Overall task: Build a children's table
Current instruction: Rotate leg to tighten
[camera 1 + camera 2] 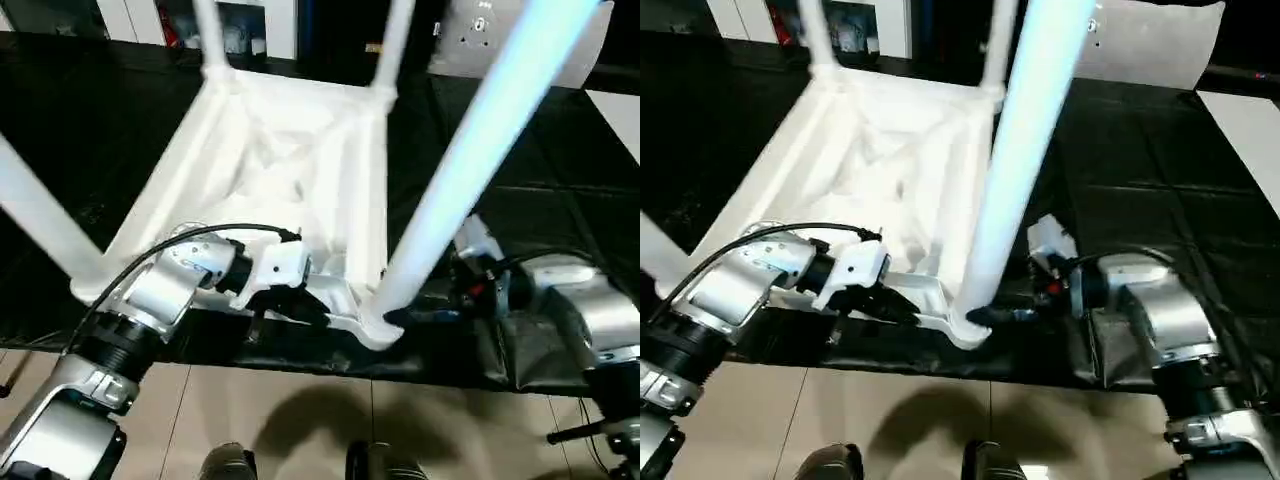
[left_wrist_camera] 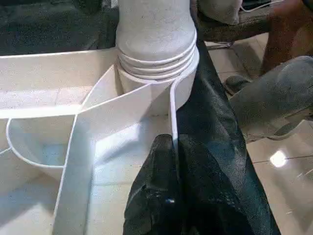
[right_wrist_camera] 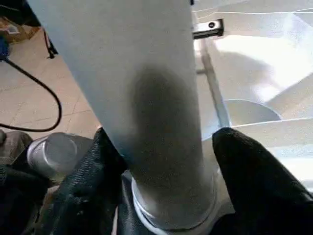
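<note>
Children's table upside down, legs pointing up, slightly tilted.

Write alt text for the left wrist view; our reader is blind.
The left hand, shut, pinches a thin rib of the upturned white table beside a corner socket holding a leg. Black sheet drapes past the rim.
</note>
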